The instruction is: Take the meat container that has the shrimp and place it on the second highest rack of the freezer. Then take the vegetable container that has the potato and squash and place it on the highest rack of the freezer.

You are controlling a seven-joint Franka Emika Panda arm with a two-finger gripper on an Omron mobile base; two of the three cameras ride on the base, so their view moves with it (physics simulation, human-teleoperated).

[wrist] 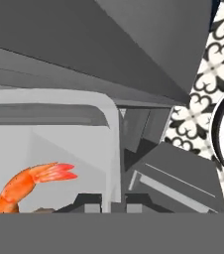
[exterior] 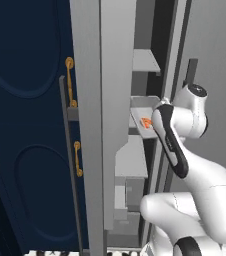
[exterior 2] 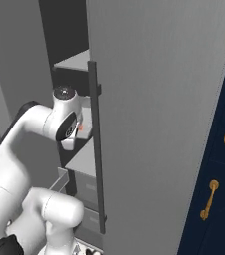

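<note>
Inside the open freezer (exterior: 92,100), the gripper (wrist: 114,202) clamps its nearly closed jaws on the rim of the meat container (wrist: 111,144), which sits at the second highest rack (exterior: 140,102), the shrimp (wrist: 32,186) lying inside, below the highest rack (exterior: 144,60).

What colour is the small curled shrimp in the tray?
Orange-pink small curled shrimp, shown best in the hand view.

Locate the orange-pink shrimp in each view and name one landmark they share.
Left base view: orange-pink curled shrimp at centre, beside the white arm.
Right base view: an orange speck left of centre.
Hand view: lower left, in the pale grey tray.
Shared landmark: that tray.
</note>
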